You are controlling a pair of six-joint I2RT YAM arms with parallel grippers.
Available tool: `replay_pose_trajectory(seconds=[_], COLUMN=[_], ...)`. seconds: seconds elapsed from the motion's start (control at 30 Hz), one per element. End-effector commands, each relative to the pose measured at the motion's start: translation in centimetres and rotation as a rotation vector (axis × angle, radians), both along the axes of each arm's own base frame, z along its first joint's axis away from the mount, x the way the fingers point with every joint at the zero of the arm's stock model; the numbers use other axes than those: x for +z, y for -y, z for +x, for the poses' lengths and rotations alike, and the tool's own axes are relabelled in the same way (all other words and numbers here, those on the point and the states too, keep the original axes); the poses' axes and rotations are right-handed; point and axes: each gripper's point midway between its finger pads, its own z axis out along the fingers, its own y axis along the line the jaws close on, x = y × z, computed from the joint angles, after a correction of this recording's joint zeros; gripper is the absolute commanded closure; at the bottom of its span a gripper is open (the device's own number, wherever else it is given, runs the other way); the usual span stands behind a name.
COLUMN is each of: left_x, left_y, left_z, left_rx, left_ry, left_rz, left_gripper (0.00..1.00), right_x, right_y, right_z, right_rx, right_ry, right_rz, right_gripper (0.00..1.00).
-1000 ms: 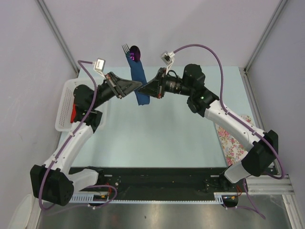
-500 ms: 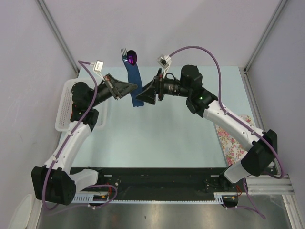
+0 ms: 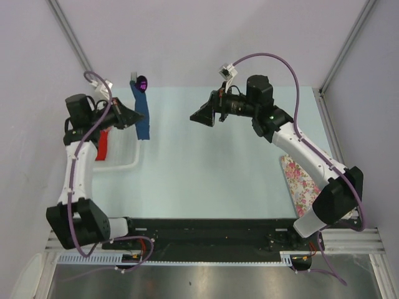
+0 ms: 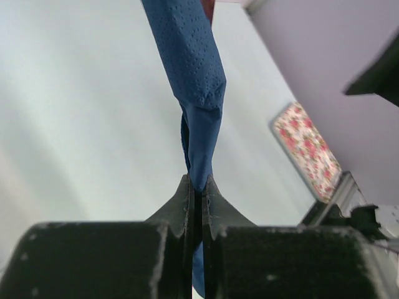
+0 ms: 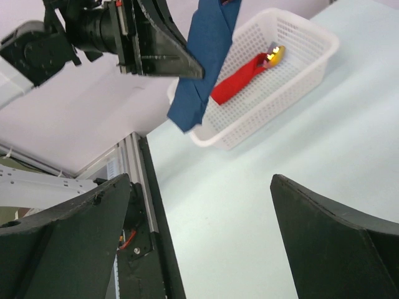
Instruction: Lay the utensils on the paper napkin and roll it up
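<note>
Left hand (image 3: 136, 118): jaws pressed together on the rolled napkin (image 3: 143, 115), nipping the paper between the fingertips. The roll hangs clear of the tabletop (image 3: 206, 168), steeply tilted, just beside the white basket (image 3: 124, 166). The utensils (image 3: 141, 83) show as shiny ends protruding from its upper end. Right hand (image 3: 198, 116): fingers spread wide, holding nothing, well apart from the roll. A red object (image 3: 101, 145) lies in the basket. A floral cloth (image 3: 300, 184) lies at the tabletop's right edge.
</note>
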Motion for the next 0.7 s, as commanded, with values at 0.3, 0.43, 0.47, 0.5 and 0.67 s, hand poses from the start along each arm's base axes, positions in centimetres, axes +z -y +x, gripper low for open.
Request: replay_pose_trajectory(seconds=[0.3,0.43,0.47,0.5,0.67], left_x=[-9.9,-13.9,-15.0,-16.3,-19.1], left_y=[-12.9,-13.9,-14.1,-14.3,-14.5], left_z=[4.0,4.2,4.2,4.3,5.1], left_rx=[0.143,0.149,0.144,0.137,0.140], left_ry=[-0.274,-0.391,-0.417,-0.457,-0.526], left_rz=[0.157,0.162,0.171,0.162,0.115], left_gripper=[1.00,1.00,1.00,1.00,1.00], right_x=[-1.6,-1.9,-2.0,-2.1,-2.5], right_y=[0.4,0.4,0.4,0.4,0.3], right_z=[1.7,2.2,2.3,2.4,2.7], right_rx=[0.008,0.004,0.003,0.003,0.005], right_ry=[-0.027,-0.036,-0.044,-0.044,-0.059], right_rz=[-0.037,-0.039,-0.040,-0.041,-0.047], right_gripper=[0.00,0.00,0.00,0.00,0.00])
